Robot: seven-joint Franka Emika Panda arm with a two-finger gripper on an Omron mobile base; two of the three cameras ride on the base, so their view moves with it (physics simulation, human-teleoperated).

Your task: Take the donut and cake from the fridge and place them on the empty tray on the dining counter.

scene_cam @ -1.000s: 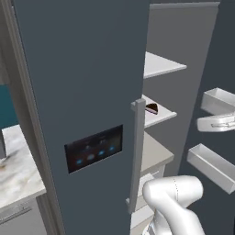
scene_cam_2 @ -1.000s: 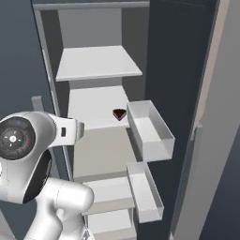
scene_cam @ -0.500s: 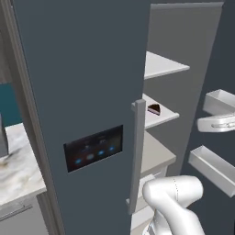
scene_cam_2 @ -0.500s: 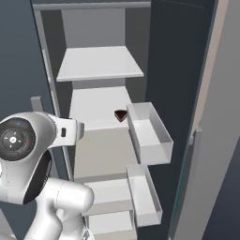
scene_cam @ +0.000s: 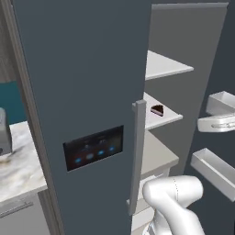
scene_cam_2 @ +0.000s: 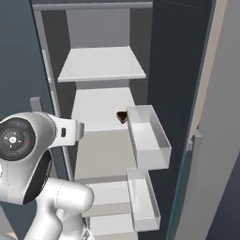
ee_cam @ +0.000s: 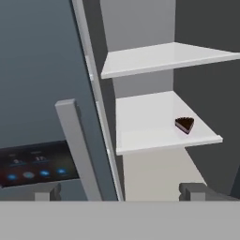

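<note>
The fridge [scene_cam: 82, 69] is tall and dark slate-blue, with its left door shut and its right compartment standing open. The cake [scene_cam: 157, 109] is a small dark wedge that sits alone near the right front edge of the middle pale shelf [scene_cam_2: 96, 110]. It also shows as the cake [scene_cam_2: 122, 116] and the cake [ee_cam: 184, 124]. My gripper [ee_cam: 119, 192] is open and holds nothing. It hangs in front of the fridge, well short of the shelf, with the cake up and to its right. The donut, the tray and the dining counter are out of view.
A grey vertical handle [scene_cam: 137, 156] runs down the shut door beside a black panel with blue lights [scene_cam: 94, 149]. The open right door carries pale bins [scene_cam_2: 147, 138]. A marble counter [scene_cam: 18, 160] lies to the left. My white arm [scene_cam_2: 28, 154] fills the lower left.
The whole picture has slid slightly to the right in both base views, so the camera has moved a little. The cake lies where it was and the gripper stays open.
</note>
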